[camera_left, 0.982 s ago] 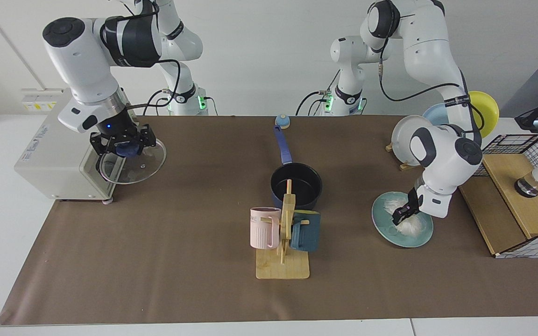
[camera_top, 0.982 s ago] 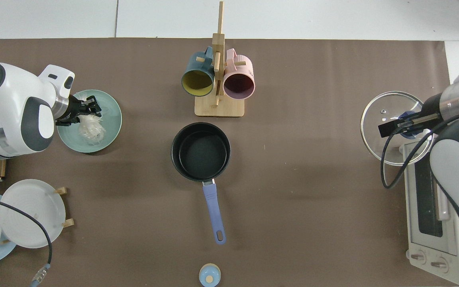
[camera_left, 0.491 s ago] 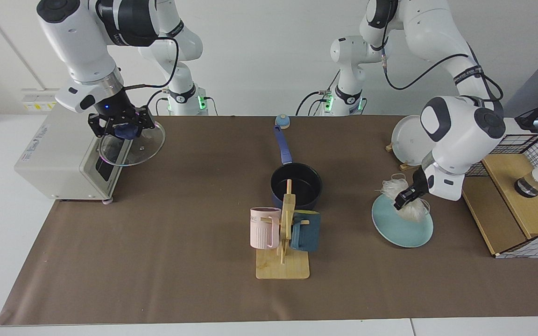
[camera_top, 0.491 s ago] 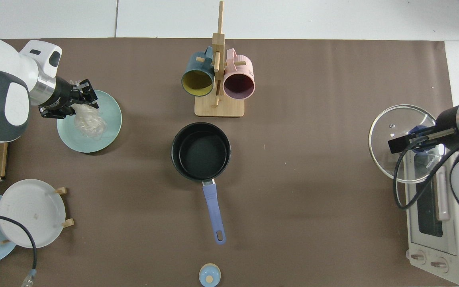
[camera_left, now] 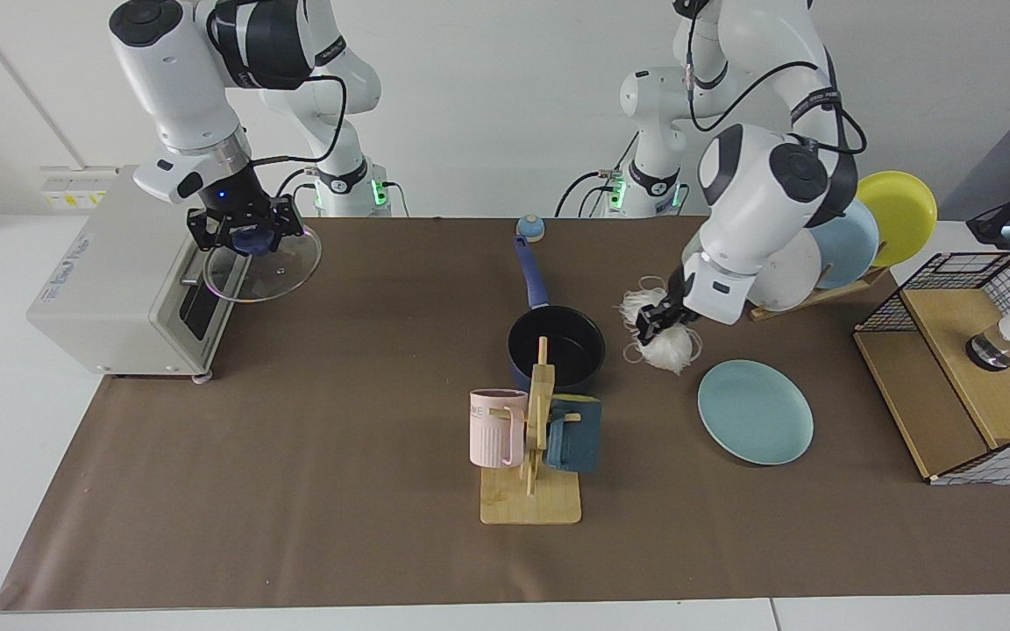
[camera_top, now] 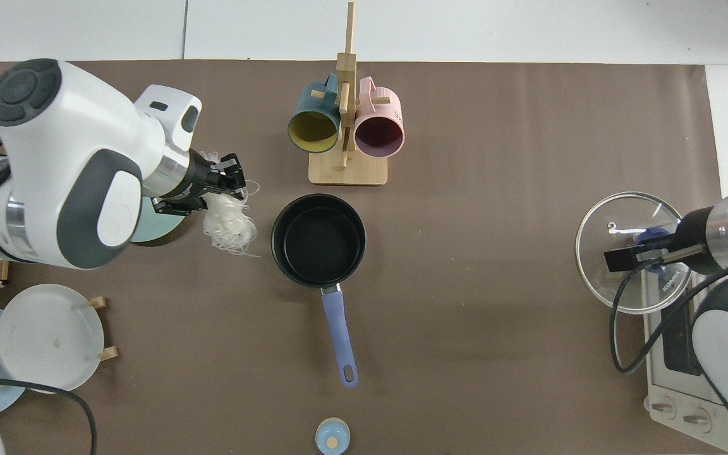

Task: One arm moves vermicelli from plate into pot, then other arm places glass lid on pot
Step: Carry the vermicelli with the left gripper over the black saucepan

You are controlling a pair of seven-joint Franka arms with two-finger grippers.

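My left gripper (camera_left: 658,321) (camera_top: 227,184) is shut on the vermicelli (camera_left: 668,348) (camera_top: 229,225), a white clump that hangs in the air between the plate and the pot. The teal plate (camera_left: 755,412) lies bare on the mat; in the top view only a sliver of the plate (camera_top: 155,231) shows under the arm. The dark navy pot (camera_left: 577,346) (camera_top: 318,239) stands mid-table with nothing inside, its blue handle pointing toward the arm bases. My right gripper (camera_left: 245,233) (camera_top: 651,244) is shut on the blue knob of the glass lid (camera_left: 268,270) (camera_top: 623,278), held level in the air beside the toaster oven.
A wooden mug rack (camera_left: 529,504) (camera_top: 346,170) with a pink and a dark-blue mug stands just in front of the pot. A toaster oven (camera_left: 110,280) (camera_top: 680,379), a plate rack (camera_left: 829,254) (camera_top: 48,335), a wire-sided wooden box (camera_left: 970,377) and a small blue bell (camera_left: 529,228) (camera_top: 332,436) line the edges.
The left arm has lifted the vermicelli off the plate and carried it toward the pot. The right arm has kept the glass lid raised and shifted it slightly inward.
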